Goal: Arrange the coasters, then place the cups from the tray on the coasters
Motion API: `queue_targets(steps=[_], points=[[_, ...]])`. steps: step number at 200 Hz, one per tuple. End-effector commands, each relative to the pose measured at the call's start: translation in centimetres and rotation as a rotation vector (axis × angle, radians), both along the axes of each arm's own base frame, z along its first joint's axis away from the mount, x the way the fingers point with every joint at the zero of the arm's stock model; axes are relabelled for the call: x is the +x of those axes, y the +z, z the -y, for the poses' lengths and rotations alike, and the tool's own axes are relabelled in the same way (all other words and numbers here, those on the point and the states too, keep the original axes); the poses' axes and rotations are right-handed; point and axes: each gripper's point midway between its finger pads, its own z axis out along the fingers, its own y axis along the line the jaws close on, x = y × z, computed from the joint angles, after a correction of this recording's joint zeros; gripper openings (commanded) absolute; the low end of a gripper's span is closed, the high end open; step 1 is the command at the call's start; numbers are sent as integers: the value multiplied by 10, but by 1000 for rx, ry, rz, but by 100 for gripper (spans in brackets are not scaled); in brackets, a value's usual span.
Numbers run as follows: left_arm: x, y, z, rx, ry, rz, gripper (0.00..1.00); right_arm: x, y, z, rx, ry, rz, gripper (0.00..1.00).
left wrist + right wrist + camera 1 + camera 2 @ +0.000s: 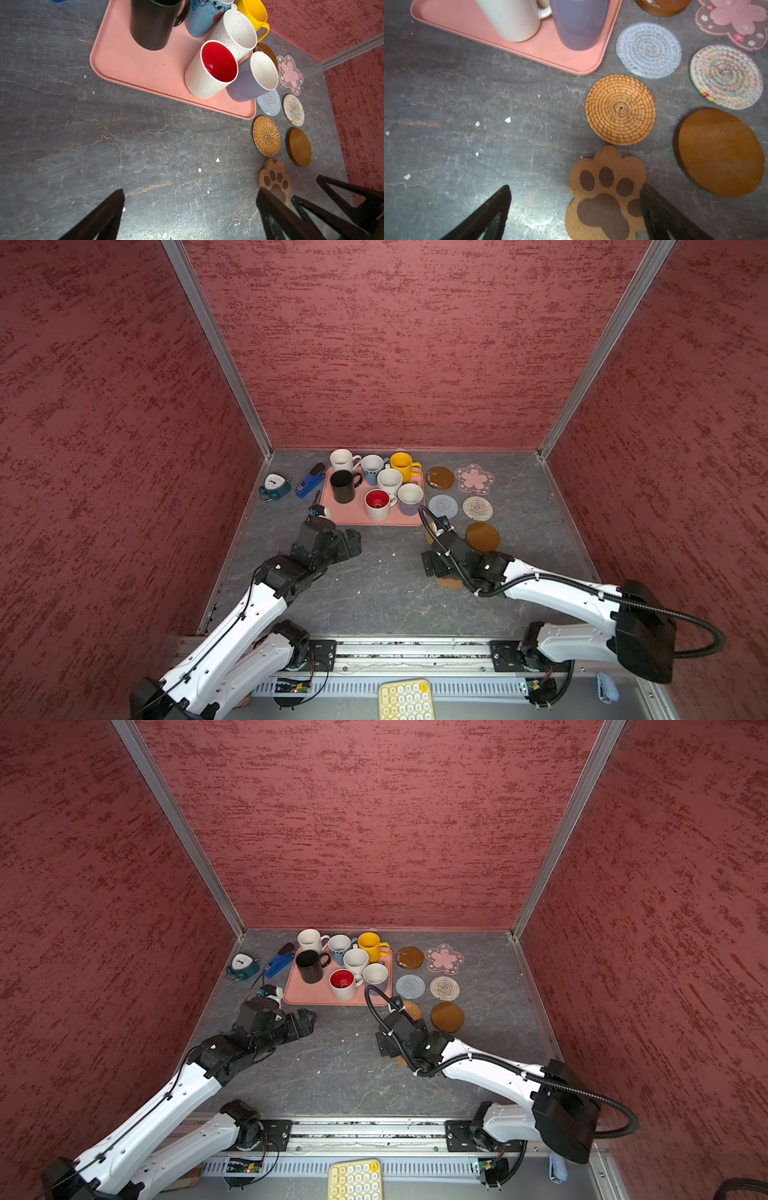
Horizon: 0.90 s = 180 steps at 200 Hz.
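Paw-print coaster (602, 187), brown cutout on veined counter (467, 104) beside coiled rattan round (620, 109), my right pincer (575, 190) wide over it, left pincer (190, 192) wide, mugs (212, 70) on pink tray (128, 62), paw mostly hidden in both top views.

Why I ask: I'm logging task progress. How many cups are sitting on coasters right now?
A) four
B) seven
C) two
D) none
D: all seven coasters lie bare on the table, while the cups stand clustered at the tray.
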Motion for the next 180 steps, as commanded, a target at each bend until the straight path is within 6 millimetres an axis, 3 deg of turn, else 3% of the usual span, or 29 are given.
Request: queue_targets(steps=[1,22,59,69,116,146,168,180], points=[[3,8,5,2,-61,4,100,17,20,-20,89,51,21,94],[9,9,1,9,-65,-9,100,32,26,-27,125,59,15,87],[12,15,-4,7,-68,-22,100,61,53,-46,140,89,38,59],[12,17,-6,9,-69,-22,100,68,51,-54,138,105,23,53],[14,16,-13,-3,-55,-45,100,97,72,-94,206,187,-25,55],[16,9,-15,4,-47,-60,100,112,70,-120,238,237,-64,55],[14,7,-19,-5,-30,-66,100,123,62,-135,282,259,-106,48],[11,6,-21,-7,-30,-58,100,129,59,-140,308,263,-129,39]])
